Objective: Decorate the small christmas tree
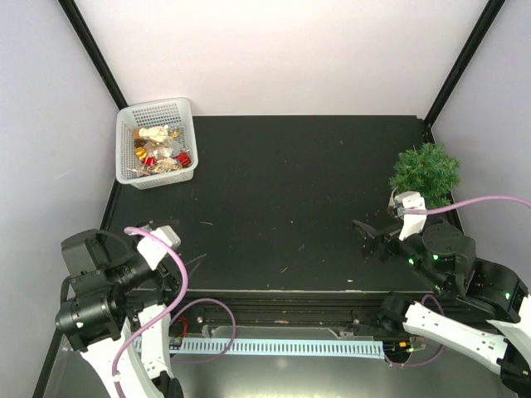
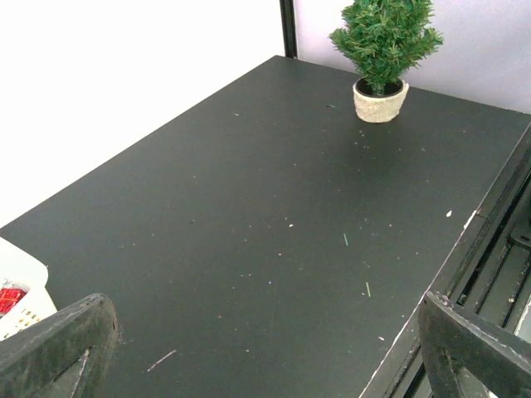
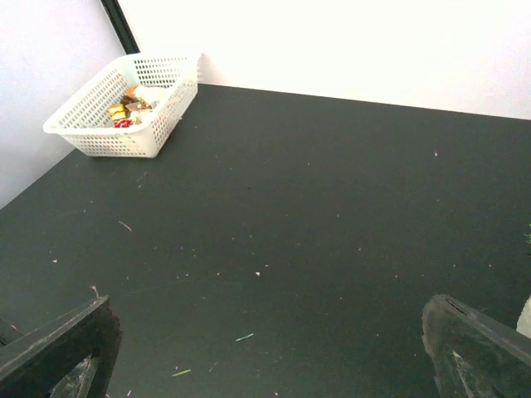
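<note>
The small christmas tree [image 1: 425,172], bushy green in a whitish pot, stands upright at the table's right edge; the left wrist view shows it far off at the top [image 2: 384,37]. My right gripper [image 1: 372,238] hovers open just left of and nearer than the tree, with nothing between its fingers [image 3: 265,356]. My left gripper [image 1: 187,253] is open and empty at the near left of the table [image 2: 265,356]. A white mesh basket [image 1: 133,170] at the far left corner holds several gold, red and white ornaments [image 1: 162,149]. It also appears in the right wrist view [image 3: 87,137].
The black table [image 1: 290,182] is walled at the back and sides, with black corner posts [image 1: 91,50]. Its near edge drops to a metal rail and a white cable strip [image 1: 282,347]. Tiny needle scraps lie scattered on the table top [image 2: 345,239].
</note>
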Robot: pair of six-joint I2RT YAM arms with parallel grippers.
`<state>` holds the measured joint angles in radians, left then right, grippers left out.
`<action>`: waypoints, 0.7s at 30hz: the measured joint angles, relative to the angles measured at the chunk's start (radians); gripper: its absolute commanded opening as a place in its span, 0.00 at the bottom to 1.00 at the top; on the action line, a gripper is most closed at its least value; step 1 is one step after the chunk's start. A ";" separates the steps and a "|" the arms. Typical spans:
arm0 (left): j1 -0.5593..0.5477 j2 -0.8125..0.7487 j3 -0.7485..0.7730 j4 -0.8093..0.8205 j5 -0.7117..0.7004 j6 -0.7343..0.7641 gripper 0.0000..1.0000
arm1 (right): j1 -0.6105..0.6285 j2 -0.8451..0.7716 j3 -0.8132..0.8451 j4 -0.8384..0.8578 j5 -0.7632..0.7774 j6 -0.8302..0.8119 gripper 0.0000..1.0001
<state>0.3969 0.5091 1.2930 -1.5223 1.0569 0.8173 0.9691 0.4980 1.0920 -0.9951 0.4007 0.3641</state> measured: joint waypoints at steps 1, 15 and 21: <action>0.000 0.000 0.000 0.000 0.000 -0.002 0.99 | 0.000 0.003 0.000 0.000 0.000 0.000 1.00; 0.000 0.002 -0.006 0.032 -0.042 -0.055 0.99 | 0.000 0.053 0.000 -0.001 0.000 -0.004 1.00; 0.000 0.085 -0.001 0.138 -0.169 -0.151 0.99 | 0.000 0.128 -0.005 0.000 0.054 0.003 1.00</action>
<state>0.3969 0.5945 1.2922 -1.3846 0.8883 0.6666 0.9691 0.6258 1.0874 -0.9947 0.4545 0.3672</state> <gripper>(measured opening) 0.989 0.999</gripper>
